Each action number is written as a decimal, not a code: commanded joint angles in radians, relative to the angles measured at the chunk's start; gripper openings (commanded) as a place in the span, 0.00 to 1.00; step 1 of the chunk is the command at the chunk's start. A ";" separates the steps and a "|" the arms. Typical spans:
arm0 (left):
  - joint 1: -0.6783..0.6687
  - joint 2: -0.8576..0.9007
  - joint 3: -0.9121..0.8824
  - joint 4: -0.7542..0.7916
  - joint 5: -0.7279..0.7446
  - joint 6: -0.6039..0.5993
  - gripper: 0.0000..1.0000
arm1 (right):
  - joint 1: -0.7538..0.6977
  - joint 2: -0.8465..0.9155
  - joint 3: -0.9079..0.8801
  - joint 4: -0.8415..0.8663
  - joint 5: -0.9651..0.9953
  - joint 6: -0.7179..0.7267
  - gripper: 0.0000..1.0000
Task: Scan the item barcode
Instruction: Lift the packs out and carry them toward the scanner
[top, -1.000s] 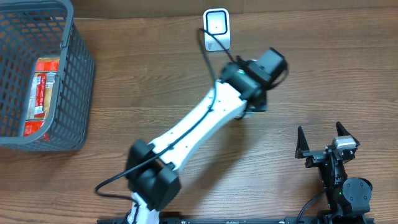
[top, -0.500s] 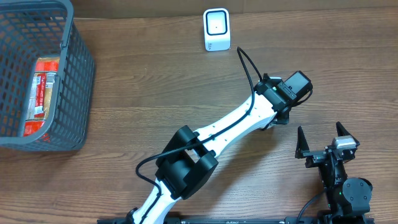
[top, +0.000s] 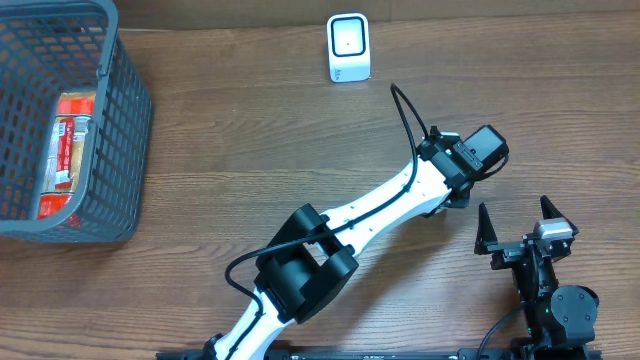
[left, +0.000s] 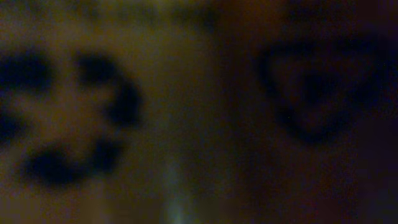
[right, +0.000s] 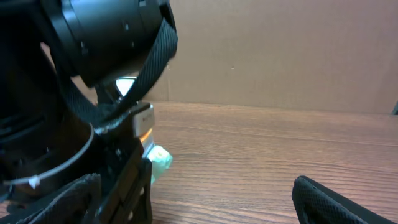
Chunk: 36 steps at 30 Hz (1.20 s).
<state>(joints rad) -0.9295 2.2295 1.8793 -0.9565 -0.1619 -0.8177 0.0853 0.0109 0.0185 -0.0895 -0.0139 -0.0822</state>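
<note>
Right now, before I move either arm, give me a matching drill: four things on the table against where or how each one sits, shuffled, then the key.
Things:
1. white scanner
2. grey basket
3. red packet
4. right claw

Places or states:
A. lying inside the basket
B. middle of the far edge of the table
C. near right corner, open and empty
D. far left corner

Pairs: 1-B, 2-D, 3-A, 4-C.
</note>
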 joint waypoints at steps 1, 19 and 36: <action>-0.003 -0.009 -0.010 0.018 -0.028 -0.020 0.29 | -0.002 -0.007 -0.011 0.006 0.010 -0.005 1.00; 0.011 -0.031 0.006 0.011 0.066 0.108 1.00 | -0.002 -0.007 -0.011 0.006 0.009 -0.005 1.00; 0.106 -0.201 0.039 -0.063 0.138 0.247 1.00 | -0.002 -0.007 -0.011 0.006 0.010 -0.005 1.00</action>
<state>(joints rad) -0.8368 2.0743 1.8946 -1.0210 -0.0795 -0.6479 0.0849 0.0109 0.0185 -0.0902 -0.0139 -0.0826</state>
